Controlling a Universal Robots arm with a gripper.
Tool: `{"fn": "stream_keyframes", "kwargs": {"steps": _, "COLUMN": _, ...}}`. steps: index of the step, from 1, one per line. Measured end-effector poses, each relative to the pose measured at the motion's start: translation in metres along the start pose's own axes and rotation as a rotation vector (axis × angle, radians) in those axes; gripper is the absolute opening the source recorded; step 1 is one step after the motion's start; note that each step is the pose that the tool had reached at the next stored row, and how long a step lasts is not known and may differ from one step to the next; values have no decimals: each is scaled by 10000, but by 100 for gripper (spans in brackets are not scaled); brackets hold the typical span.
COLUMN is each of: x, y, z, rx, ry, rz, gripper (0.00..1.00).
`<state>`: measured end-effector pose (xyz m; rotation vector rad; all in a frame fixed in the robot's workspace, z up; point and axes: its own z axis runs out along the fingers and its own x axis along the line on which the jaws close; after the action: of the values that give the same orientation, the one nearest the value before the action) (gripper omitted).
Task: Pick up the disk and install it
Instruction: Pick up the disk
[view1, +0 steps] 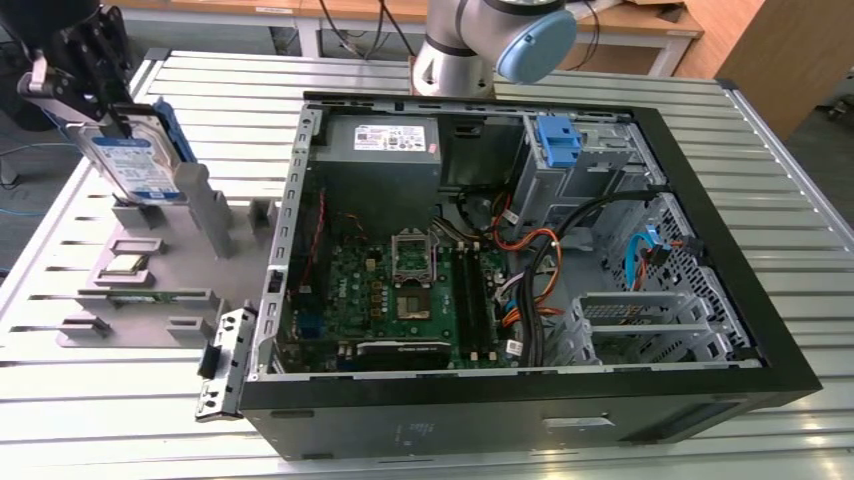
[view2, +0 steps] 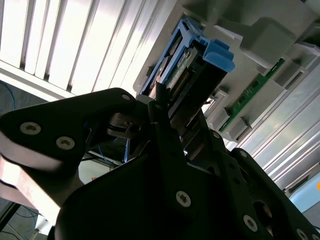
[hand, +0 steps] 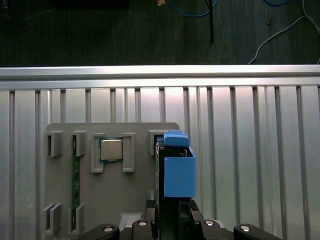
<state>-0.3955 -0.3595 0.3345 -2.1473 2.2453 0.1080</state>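
- The tool (view1: 118, 118) is closed on the top of the disk (view1: 134, 165), at the far side of the exterior view's left.
- The disk hangs upright with its labelled face showing, clipped in a blue carrier (hand: 178, 175).
- The disk's lower end is right at the posts of a grey stand (view1: 147, 310). I cannot tell whether they touch.
- The stand lies on the slatted metal table (view1: 94, 420), just beside the case.
- In the first wrist view the stand also holds a chip (hand: 111, 149) and a green memory stick (hand: 76, 180).
- An open computer case (view1: 467, 420) takes up the middle and the exterior view's right, well apart from the disk.
- Inside the case, at its far end, are a grey power supply (view1: 387, 150) and a blue bracket (view1: 558, 140) on the drive cage (view1: 601, 165).
- The arm's base (view1: 454, 60) stands beyond the far side of the case.
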Motion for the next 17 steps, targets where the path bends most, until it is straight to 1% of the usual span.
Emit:
{"fn": "stream_keyframes", "kwargs": {"steps": 4, "x": -1, "y": 0, "z": -16, "rx": 3, "ry": -2, "rz": 0, "gripper": 35}}
{"fn": "stream_keyframes", "kwargs": {"steps": 9, "x": -1, "y": 0, "z": -19, "rx": 2, "ry": -1, "rz": 0, "gripper": 35}}
{"fn": "stream_keyframes", "kwargs": {"steps": 11, "x": -3, "y": 1, "z": -40, "rx": 2, "ry": -1, "rz": -1, "gripper": 35}}
{"fn": "stream_keyframes", "kwargs": {"steps": 17, "x": -3, "y": 1, "z": -49, "rx": 1, "ry": 0, "rz": 0, "gripper": 35}}
